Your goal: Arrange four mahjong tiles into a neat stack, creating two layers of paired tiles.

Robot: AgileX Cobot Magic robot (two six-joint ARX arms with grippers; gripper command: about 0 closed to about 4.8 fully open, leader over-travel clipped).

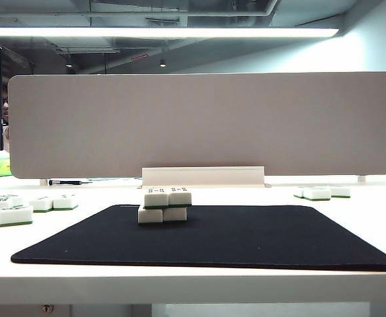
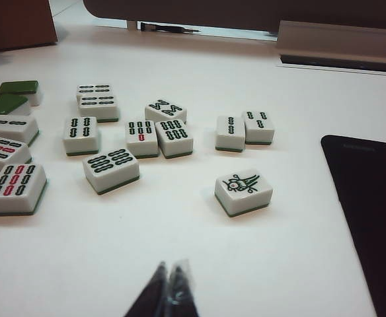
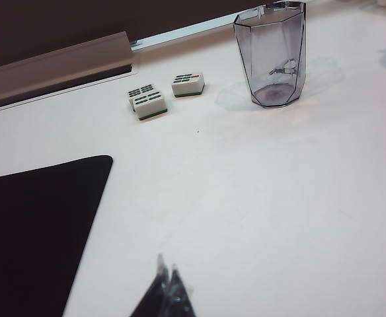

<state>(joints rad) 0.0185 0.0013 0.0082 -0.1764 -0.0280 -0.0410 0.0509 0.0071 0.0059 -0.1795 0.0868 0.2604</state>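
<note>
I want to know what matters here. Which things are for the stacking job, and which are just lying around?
For the job:
- four small white green-based mahjong tiles, stacked in two layers
- flat black mat under them

Lying about:
- loose white tiles beside the mat
- clear plastic cup
- shut left gripper and right gripper, holding nothing

No readable text, brand or numeral appears; the loose tiles (image 2: 111, 170) on the table (image 2: 199, 257) bear only green and red bamboo-style marks.
</note>
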